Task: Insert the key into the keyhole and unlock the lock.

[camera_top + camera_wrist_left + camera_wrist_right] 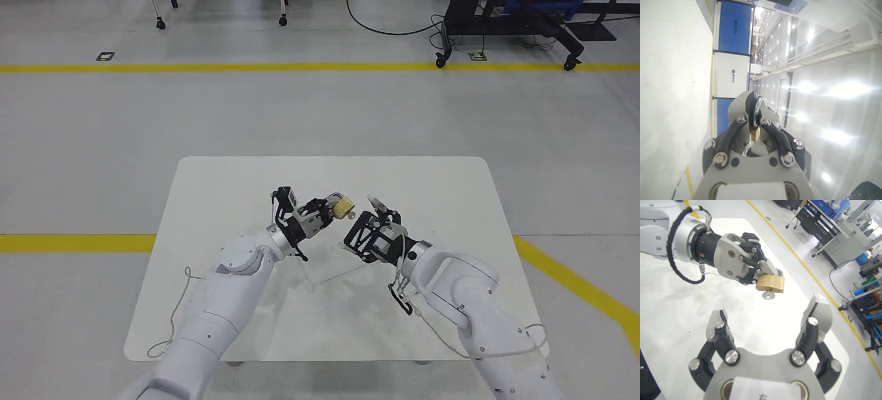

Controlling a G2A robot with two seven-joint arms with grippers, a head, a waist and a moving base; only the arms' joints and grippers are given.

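While left end effector [775, 273] clamps lock [770, 283], shackle mostly hidden, key [768, 295] inserted, right end effector [769, 308] wide.

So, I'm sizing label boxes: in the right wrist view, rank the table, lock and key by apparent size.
1. table
2. lock
3. key, only its head showing outside the lock

The lock [770, 283] was seen to be of brass, its body brushed to a dull golden sheen, and its shackle [780, 272] of bright polished metal. The key [768, 295] was made of silvery, glossy metal. The right gripper [768, 311] was formed of satin grey metal, faced with pale pads [724, 320] and jointed by black plastic-looking links [721, 340]. The table [677, 323] was topped with a smooth, faintly glossy white surface.
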